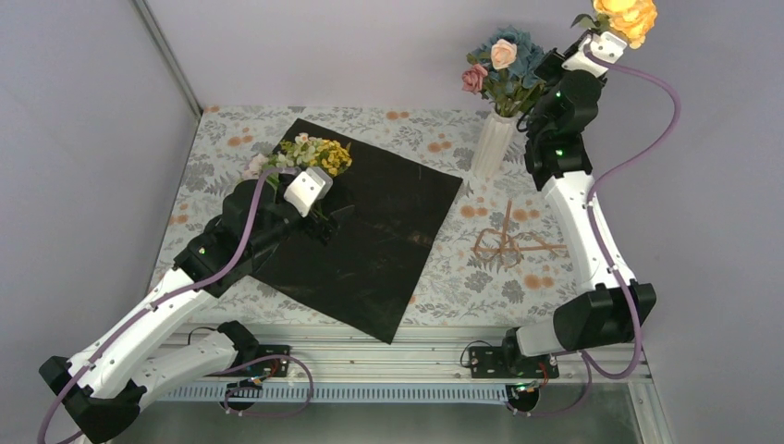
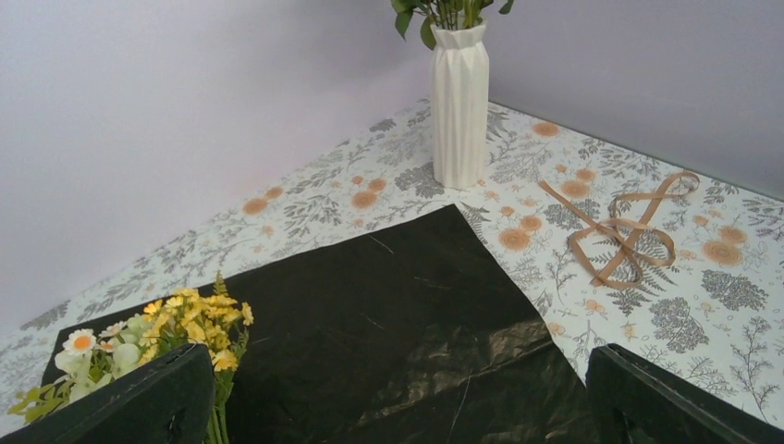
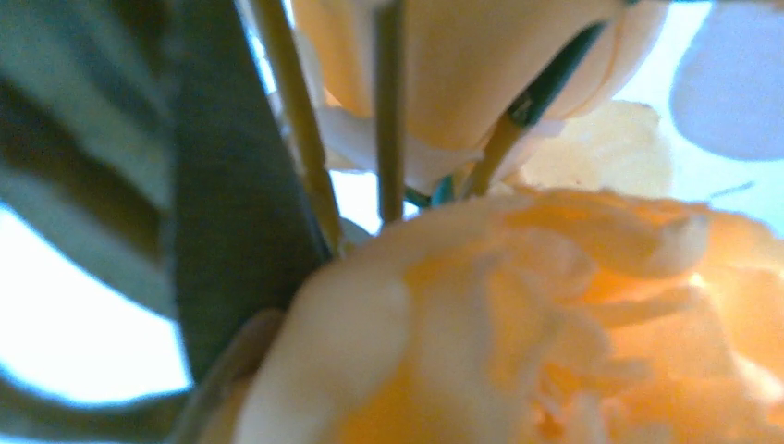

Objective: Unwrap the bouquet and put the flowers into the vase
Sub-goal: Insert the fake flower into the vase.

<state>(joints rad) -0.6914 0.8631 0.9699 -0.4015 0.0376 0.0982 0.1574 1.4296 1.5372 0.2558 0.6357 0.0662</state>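
The right fingers (image 1: 603,39) are clenched on the stems of some big yellow flowers (image 1: 627,17). They are high in the air, above the vase (image 1: 493,143) and off to its right. The vase stands upright on the surface (image 1: 434,120). It already has blue and pink flowers (image 1: 504,57) in it.

The job now looks like putting the yellow flowers into the vase. To do it well, the arm should first bring them right over the top of the vase, with the stems pointing straight down. Then it should go down slowly, so the stem ends slip in beside the flowers already there. The vase is tall and thin, so a push from the side could tip it over. Let go only when the stems are deep inside.

The left fingers (image 2: 139,407) are wide apart and hold nothing. They hang over the black sheet (image 1: 370,231), well to the left of the vase, just beside the small yellow and white flowers (image 1: 314,153) lying there. A brown ribbon (image 1: 508,242) lies near the vase.
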